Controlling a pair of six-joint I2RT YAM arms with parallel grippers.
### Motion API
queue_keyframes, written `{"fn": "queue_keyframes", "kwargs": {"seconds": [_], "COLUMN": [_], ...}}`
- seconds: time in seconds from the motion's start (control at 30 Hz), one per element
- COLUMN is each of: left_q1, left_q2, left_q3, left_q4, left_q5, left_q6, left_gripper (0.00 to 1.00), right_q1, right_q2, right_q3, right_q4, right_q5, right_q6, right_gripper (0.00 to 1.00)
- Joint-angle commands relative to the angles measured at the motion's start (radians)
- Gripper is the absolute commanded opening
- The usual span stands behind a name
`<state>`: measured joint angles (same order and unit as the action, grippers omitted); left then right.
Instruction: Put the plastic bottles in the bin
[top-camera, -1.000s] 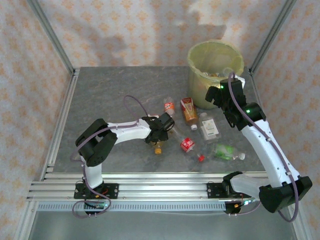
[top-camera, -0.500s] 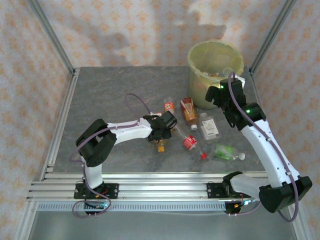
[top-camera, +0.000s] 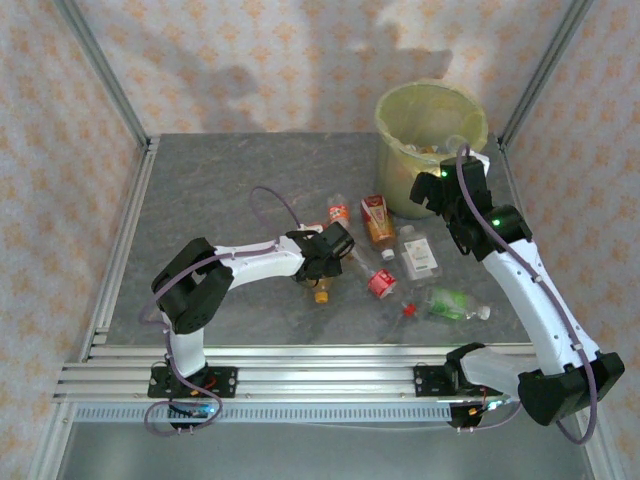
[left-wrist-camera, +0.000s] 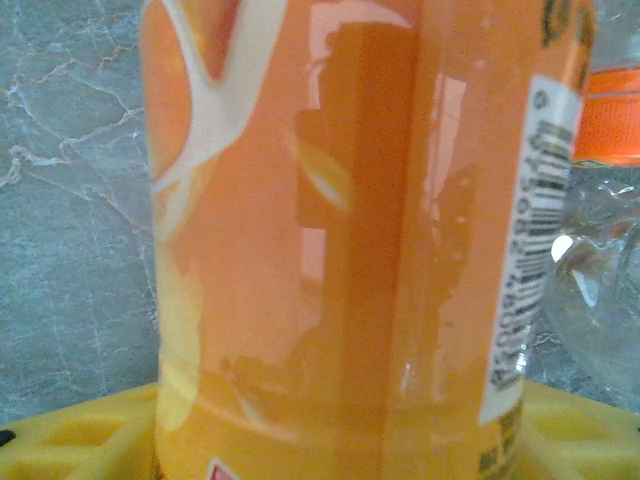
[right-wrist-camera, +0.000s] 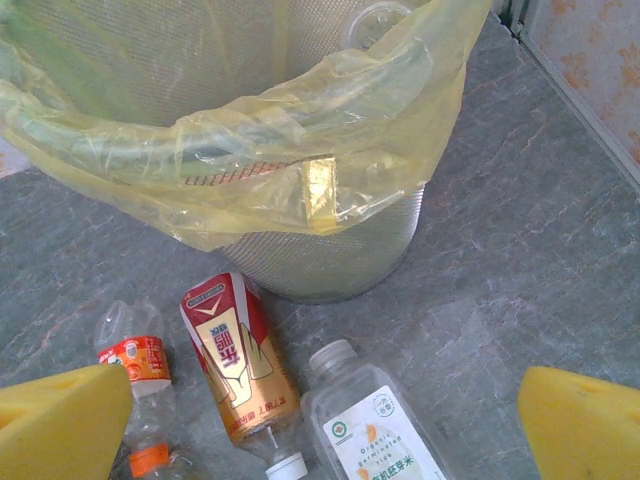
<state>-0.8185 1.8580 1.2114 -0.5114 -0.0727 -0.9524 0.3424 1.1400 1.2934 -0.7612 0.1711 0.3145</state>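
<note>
Left claw (top-camera: 322, 272) grips orange bottle (top-camera: 318, 294), long axis running near-to-far.

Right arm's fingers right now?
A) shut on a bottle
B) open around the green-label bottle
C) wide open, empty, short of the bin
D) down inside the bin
C: in the right wrist view the right arm's fingers stand wide apart with nothing between them, the bin ahead and a red-and-gold bottle lying on the table below.

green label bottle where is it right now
In the top view the green-label bottle lies on its side near the front right edge of the table, just nearer than the white-label bottle and right of the red-label bottle.
</note>
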Motion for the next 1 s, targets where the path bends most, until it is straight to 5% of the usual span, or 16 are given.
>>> {"fn": "queue_keyframes", "kwargs": {"seconds": [0.0, 0.97], "left_q1": [-0.007, -0.007], "left_q2": [-0.034, -0.028], "left_q3": [0.012, 0.005], "left_q4": [-0.023, -0.021], "left_q5": [-0.058, -0.053], "left_q6": [-0.006, -0.013], "left_gripper": [0.67, 0.67], "right_q1": [0.003, 0.003], "right_q2": [0.002, -0.002], "right_q3": [-0.009, -0.009], "right_q4": [0.018, 0.015], "right_q5": [-0.001, -0.006], "right_q6": [0.006, 0.006], "right_gripper": [0.99, 0.99]}}
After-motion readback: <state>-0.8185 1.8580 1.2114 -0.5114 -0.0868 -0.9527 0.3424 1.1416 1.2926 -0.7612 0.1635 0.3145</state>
